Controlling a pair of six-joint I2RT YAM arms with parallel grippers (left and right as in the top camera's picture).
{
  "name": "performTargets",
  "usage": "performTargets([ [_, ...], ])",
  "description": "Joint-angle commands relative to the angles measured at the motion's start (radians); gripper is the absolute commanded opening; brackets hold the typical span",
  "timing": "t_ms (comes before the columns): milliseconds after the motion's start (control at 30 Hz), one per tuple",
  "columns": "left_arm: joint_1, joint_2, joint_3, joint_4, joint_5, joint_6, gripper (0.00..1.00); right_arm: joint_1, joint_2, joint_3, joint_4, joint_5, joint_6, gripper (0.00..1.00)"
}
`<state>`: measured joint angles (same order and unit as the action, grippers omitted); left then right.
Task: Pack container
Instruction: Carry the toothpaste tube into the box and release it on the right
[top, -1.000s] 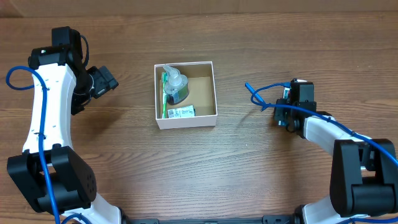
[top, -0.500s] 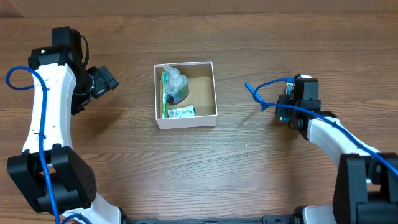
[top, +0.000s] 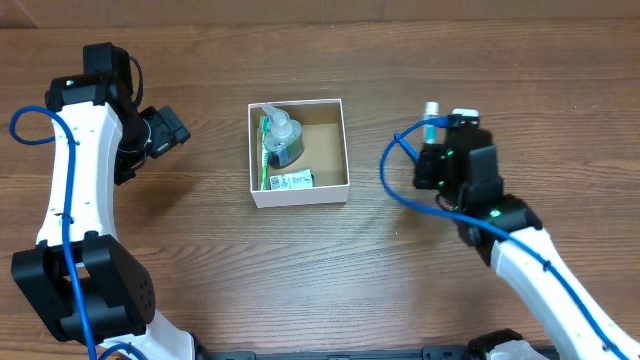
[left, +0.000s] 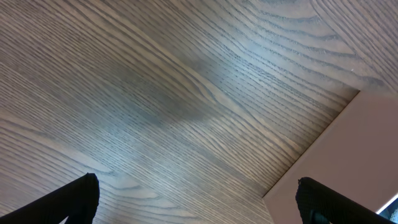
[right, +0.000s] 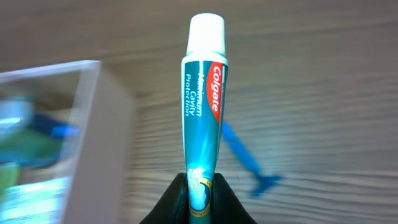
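The container (top: 298, 150), a white-walled box with a brown floor, sits mid-table. It holds a clear bottle of green liquid (top: 281, 140), a green toothbrush (top: 264, 150) and a small labelled packet (top: 291, 180). To its right, my right gripper (top: 438, 145) is shut on the tail of a teal toothpaste tube (right: 203, 106), whose white cap (top: 432, 108) points away from the fingers. The right wrist view shows the container wall (right: 93, 137) blurred at the left. My left gripper (top: 165, 130) stands open and empty to the left of the container, its fingertips (left: 81, 196) far apart.
A blue razor (right: 249, 162) lies on the wood beyond the tube. Blue cables (top: 395, 185) loop beside the right arm. A pale flat surface (left: 360, 155) fills the lower right corner of the left wrist view.
My right gripper closed on the toothpaste tube, lifted it off the table and moved a little left toward the container. The left arm has not moved.
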<state>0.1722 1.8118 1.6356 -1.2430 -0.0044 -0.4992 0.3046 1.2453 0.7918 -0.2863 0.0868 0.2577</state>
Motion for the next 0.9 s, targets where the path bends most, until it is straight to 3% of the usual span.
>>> performTargets([
  [0,0.004,-0.034,0.019,-0.002,-0.003,-0.01,1.0,0.124,-0.041,0.035,0.015,-0.004,0.162,0.12],
  [133,0.004,-0.034,0.019,-0.002,-0.003,-0.01,1.0,0.249,-0.027,0.035,0.054,-0.014,0.272,0.12],
  [367,0.004,-0.034,0.019,-0.002,-0.003,-0.01,1.0,0.367,0.042,0.035,0.239,-0.014,0.271,0.12],
  [867,0.004,-0.034,0.019,-0.002,-0.003,-0.01,1.0,0.385,0.203,0.035,0.436,-0.042,0.27,0.16],
])
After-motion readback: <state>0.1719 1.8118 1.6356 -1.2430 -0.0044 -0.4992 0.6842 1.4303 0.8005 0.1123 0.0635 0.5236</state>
